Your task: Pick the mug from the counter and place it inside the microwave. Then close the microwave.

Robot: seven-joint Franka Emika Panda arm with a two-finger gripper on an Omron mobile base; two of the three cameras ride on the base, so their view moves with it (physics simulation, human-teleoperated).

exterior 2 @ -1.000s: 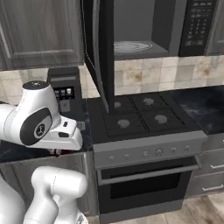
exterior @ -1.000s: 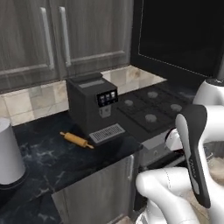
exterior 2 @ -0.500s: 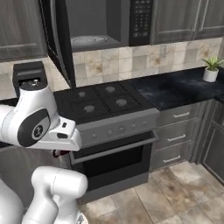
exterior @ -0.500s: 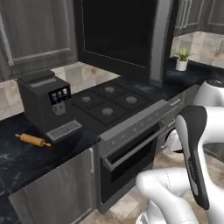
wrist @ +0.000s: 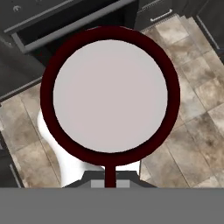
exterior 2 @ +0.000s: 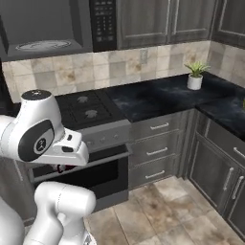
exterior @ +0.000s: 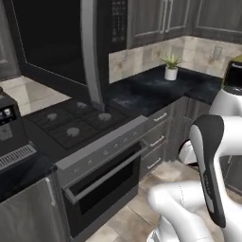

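Observation:
The mug [wrist: 109, 94] is seen from straight above in the hand view, with a dark red rim and a white inside. My gripper [wrist: 110, 183] is shut on it at the handle side, high above the tiled floor in front of the oven. A sliver of the mug's dark red [exterior 2: 62, 168] peeks out under my arm in the right base view. The microwave [exterior 2: 45, 28] hangs above the stove with its cavity and turntable open to view and its keypad [exterior 2: 103, 21] to the right. Its door [exterior: 56, 47] swings out wide. The black counter [exterior 2: 158, 98] runs to the right of the stove.
A black gas stovetop [exterior: 71, 125] sits over the oven [exterior: 104, 177]. A small potted plant [exterior 2: 195, 76] stands on the counter by the corner. The coffee machine [exterior: 7, 118] is at the left edge. Grey drawers [exterior 2: 155, 143] and tiled floor [exterior 2: 162, 206] lie to the right.
Both base views have swung to the right: the coffee machine and rolling pin slid off to the left, and the plant and corner counter came into view. The camera moved, not the things.

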